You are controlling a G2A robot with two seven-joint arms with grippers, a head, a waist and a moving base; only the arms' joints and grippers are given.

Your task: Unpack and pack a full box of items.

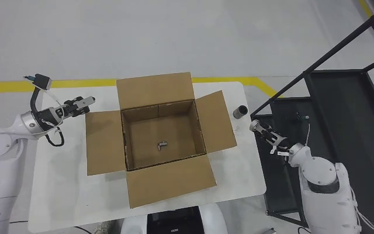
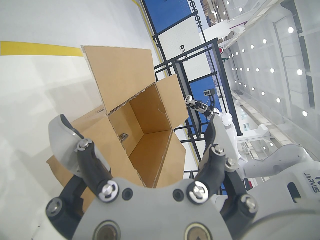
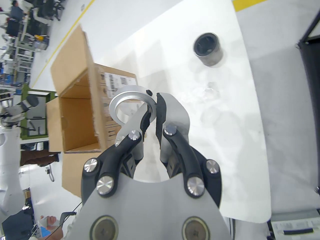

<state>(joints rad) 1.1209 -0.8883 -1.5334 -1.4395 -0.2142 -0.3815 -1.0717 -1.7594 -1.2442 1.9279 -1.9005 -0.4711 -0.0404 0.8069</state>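
Observation:
The open cardboard box (image 1: pixel 164 136) stands mid-table with all its flaps folded outward; a small metal bracket (image 1: pixel 162 145) lies on its floor. The left wrist view looks into the box (image 2: pixel 147 116) and shows the bracket (image 2: pixel 123 136). My left gripper (image 1: pixel 87 102) (image 2: pixel 136 126) hangs open and holds nothing, just off the box's left flap. My right gripper (image 1: pixel 257 126) (image 3: pixel 152 111) is shut on a silver metal ring (image 3: pixel 127 103), above the table's right edge and beyond the right flap. A dark cylindrical sleeve (image 1: pixel 240 111) (image 3: pixel 208 49) stands on the table close to it.
The white table (image 1: pixel 58 187) has bare room left of and in front of the box. A black metal rack (image 1: pixel 339 117) stands right beside the table's right edge. Yellow floor tape (image 1: pixel 70 84) runs behind the table.

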